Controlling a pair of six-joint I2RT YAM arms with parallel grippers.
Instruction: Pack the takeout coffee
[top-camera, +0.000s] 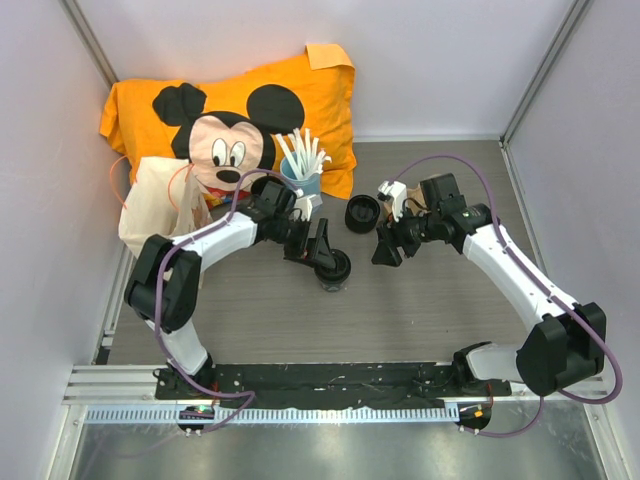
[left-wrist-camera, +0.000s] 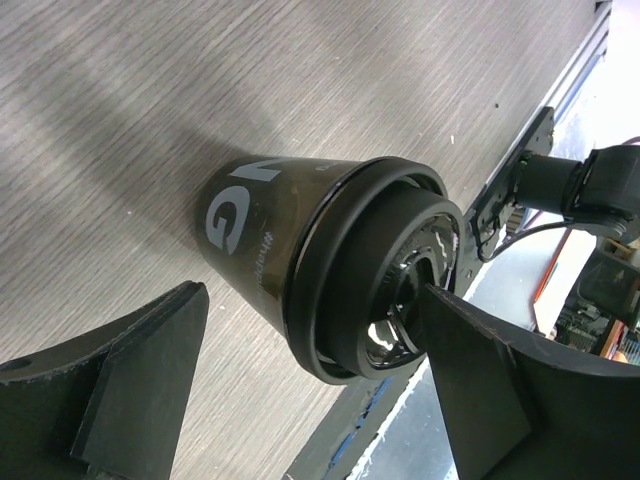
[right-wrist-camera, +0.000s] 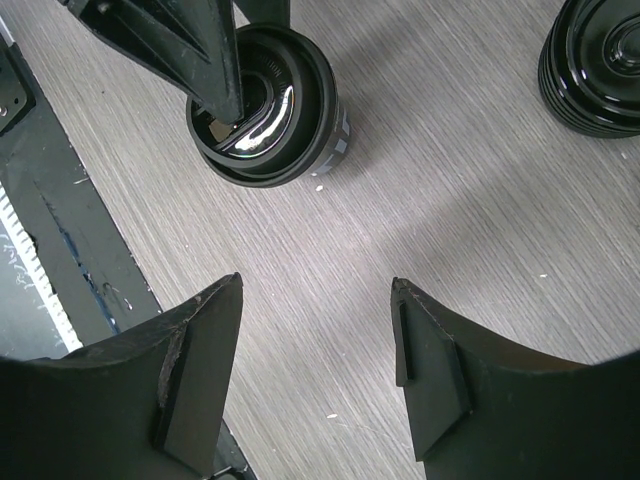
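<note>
The takeout coffee (top-camera: 336, 270) stands upright on the table just left of centre, with a round black ridged lid and a dark translucent body with white lettering (left-wrist-camera: 300, 250). My left gripper (top-camera: 322, 248) is open above it. In the left wrist view (left-wrist-camera: 312, 300) one finger is well clear of the body and the other finger is at the lid's rim. My right gripper (top-camera: 385, 250) is open and empty over bare table to the cup's right. Its wrist view (right-wrist-camera: 318, 285) shows the coffee (right-wrist-camera: 275, 110) at the upper left.
A squat black ring-shaped piece (top-camera: 362, 213) sits behind the two grippers and shows in the right wrist view (right-wrist-camera: 600, 60). A blue cup of white sticks (top-camera: 302, 172) stands behind my left arm. A beige cloth bag (top-camera: 160, 200) and an orange Mickey Mouse pillow (top-camera: 320, 90) lie at the back left.
</note>
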